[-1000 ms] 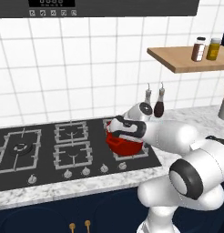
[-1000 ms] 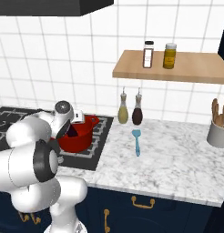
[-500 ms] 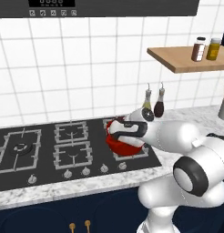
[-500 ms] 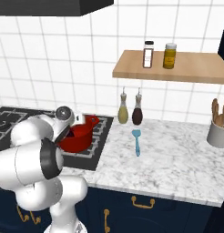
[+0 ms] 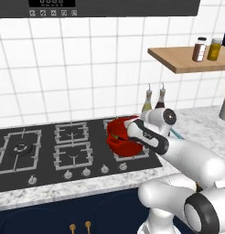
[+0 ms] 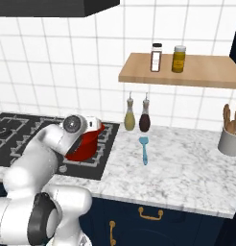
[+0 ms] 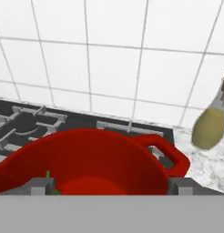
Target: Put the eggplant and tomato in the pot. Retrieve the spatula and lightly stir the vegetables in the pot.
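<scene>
One red pot [image 5: 122, 139], round, with two small side handles, stands on the right-hand burner of the black hob [image 5: 50, 151]; in the right base view the pot [image 6: 86, 144] sits at the hob's [image 6: 24, 137] right end, close to the marble counter [image 6: 187, 168]. In the hand view the pot [image 7: 95, 159] is seen from just above its rim, one handle toward the right, and a small green scrap [image 7: 49, 175] shows inside at the left.

One gripper [image 7: 109, 186], at the end of the white arm [image 5: 153, 135], hovers over the pot's near rim. Its two grey fingertips [image 7: 41, 185] stand wide apart, one at each side of the pot's opening, with nothing between them.

One light-blue spatula [image 6: 144, 149], blade toward the wall and darker handle toward the counter's front, lies flat on the marble, to the right of the hob and well apart from the pot. In the left base view a sliver of the spatula [image 5: 176, 134] shows beyond the arm.

Two oil bottles [image 6: 136, 115], one yellowish and one dark, stand on the marble against the tiled wall, just behind the spatula; the yellowish one [image 7: 209, 127] appears at the right of the hand view.

One wooden shelf [image 6: 182, 72] carries two jars [image 6: 165, 57].

One grey utensil holder [image 6: 230, 139], with wooden tools in it, stands at the counter's far right.
</scene>
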Motion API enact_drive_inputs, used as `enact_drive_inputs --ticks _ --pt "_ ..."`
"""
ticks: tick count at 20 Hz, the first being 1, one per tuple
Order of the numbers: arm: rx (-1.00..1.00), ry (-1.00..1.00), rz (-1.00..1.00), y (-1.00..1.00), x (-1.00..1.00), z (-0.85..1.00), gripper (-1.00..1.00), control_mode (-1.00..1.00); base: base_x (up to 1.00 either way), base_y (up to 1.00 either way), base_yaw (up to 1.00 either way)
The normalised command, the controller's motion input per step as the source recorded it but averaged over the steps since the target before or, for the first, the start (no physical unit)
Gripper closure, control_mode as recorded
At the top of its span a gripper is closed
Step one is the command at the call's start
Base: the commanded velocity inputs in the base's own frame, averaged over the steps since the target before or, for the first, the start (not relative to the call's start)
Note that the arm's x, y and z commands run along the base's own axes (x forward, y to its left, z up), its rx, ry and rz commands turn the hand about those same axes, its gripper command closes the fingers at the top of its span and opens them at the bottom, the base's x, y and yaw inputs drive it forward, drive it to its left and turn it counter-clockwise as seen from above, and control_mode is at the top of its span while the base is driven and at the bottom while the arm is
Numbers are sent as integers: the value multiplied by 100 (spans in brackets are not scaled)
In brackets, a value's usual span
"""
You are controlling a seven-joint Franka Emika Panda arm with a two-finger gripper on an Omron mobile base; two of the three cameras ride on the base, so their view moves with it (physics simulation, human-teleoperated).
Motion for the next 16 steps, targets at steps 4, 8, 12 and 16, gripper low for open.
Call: enact_drive_inputs --ticks 4,8,12,16 --pt "-13 22 -18 -95 -23 38 -100 -100 0 0 0" --pt "-15 30 -23 -100 -8 4 -100 -100 0 0 0" --pt "1 25 -19 -100 -1 -66 -100 -100 0 0 0" --pt "10 24 -12 -100 16 -87 -100 -100 0 0 0"
